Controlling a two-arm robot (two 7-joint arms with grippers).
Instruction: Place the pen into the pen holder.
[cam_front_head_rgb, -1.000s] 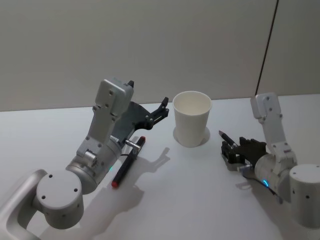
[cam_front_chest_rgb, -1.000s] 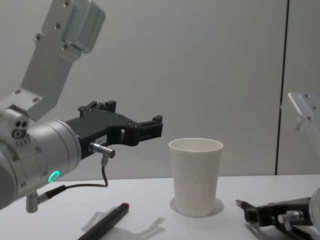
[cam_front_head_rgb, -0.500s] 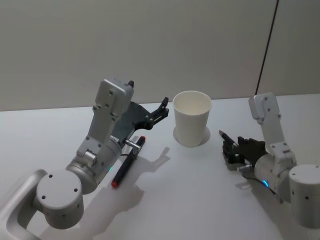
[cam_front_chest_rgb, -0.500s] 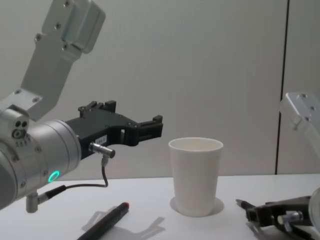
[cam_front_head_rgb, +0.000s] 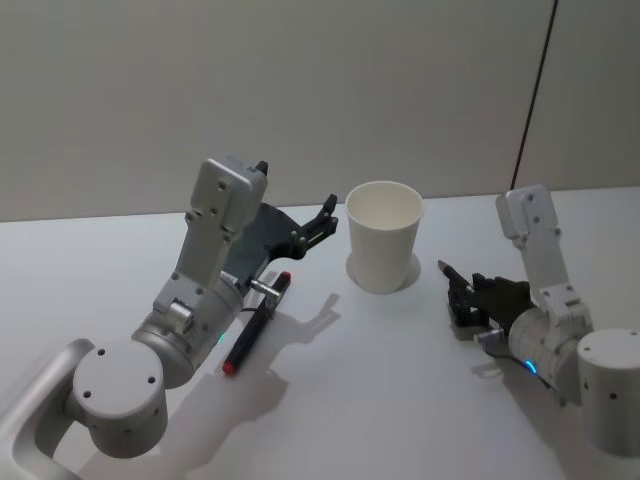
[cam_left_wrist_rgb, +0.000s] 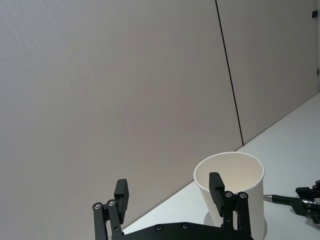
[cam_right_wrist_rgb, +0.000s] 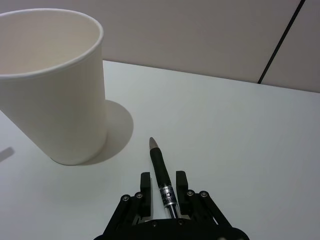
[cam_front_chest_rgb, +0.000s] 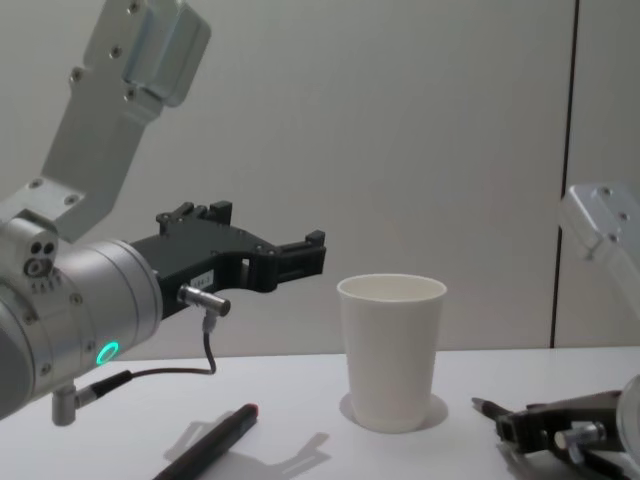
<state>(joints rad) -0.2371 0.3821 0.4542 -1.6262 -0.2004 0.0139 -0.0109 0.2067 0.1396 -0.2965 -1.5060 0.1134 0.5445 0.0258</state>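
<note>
Desk (cam_front_head_rgb: 400, 400) job approx. half done: left tool (cam_front_head_rgb: 322, 218) idle, spread wide, hovering beside pen holder (cam_front_head_rgb: 383, 240), which stands toward far edge, nothing seen inside. Right tool (cam_right_wrist_rgb: 162, 175) low nr right edge, closing on pen (cam_right_wrist_rgb: 159, 157), tip aimed at holder; lift + drop-in left to do.

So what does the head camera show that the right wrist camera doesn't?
Head view: the left end effector, open and raised beside the cup, and a dark marker with red ends on the table below it. Right wrist view: the pen close up, between two fingers. Both: the cup, and the right end effector closing on the pen.
</note>
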